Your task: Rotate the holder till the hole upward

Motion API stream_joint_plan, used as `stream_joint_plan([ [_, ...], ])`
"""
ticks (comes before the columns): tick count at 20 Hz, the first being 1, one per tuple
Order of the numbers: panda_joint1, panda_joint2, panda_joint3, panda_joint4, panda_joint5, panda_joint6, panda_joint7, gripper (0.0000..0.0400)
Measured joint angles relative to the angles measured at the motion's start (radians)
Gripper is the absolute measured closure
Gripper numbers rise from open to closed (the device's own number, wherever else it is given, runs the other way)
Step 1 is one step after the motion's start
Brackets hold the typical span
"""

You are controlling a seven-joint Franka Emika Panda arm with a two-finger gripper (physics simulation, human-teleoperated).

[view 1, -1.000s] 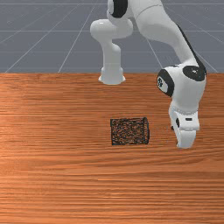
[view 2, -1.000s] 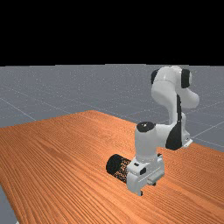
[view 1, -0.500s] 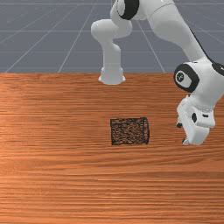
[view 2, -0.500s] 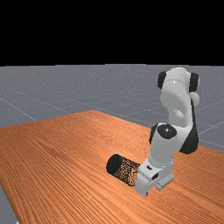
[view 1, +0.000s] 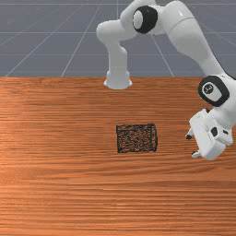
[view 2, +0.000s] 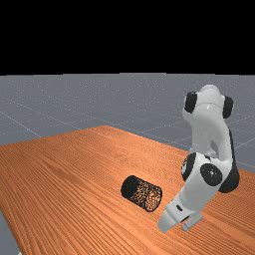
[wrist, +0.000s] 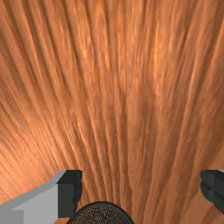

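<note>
1. Orange-brown wood covers the bench [view 1: 55,184], its long grain streaked dark and light; beyond lies a grey floor [view 2: 50,99] ruled with pale lines.
2. Black open mesh forms the holder [view 1: 137,138], a cylinder lying on its side on the bench, lacy enough to show wood through it. One end has a smooth, dark round rim [wrist: 103,204].
3. Smooth white shells with round black caps make up the arm [view 1: 184,30].
4. Tilted toward the holder, the gripper [view 1: 191,145] is at the front view's right of it, not touching. Its blocky dark fingers [wrist: 70,192] stand wide apart, gripping nothing.
</note>
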State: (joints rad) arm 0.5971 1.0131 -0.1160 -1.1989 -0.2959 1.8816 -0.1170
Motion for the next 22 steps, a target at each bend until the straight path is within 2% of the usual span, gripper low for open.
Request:
stream_joint_plan([
  [3,0.022,0.042,-0.028,0.049,-0.032,-0.057,0.015,0.0],
  [7,0.061,0.264,-0.078,0.336,-0.075,-0.227,0.034,0.0001],
  [11,0.079,0.267,-0.111,0.325,-0.114,-0.269,0.032,0.0],
  [13,0.104,0.25,-0.13,0.313,-0.136,-0.322,0.035,0.0],
  [14,0.117,0.207,-0.131,0.241,-0.142,-0.303,0.058,0.0],
  [16,0.141,0.219,-0.149,0.254,-0.163,-0.35,0.068,0.0],
  [17,0.13,0.132,-0.115,0.109,-0.137,-0.233,0.085,0.0],
  [18,0.141,0.118,-0.117,0.079,-0.142,-0.231,0.098,0.0],
  [19,0.168,0.217,-0.164,0.234,-0.186,-0.378,0.082,0.0],
  [20,0.169,0.257,-0.188,0.299,-0.206,-0.423,0.06,0.0],
  [21,0.172,0.261,-0.209,0.289,-0.23,-0.433,0.052,0.0],
  [22,0.176,0.177,-0.193,0.121,-0.23,-0.349,0.093,0.0],
])
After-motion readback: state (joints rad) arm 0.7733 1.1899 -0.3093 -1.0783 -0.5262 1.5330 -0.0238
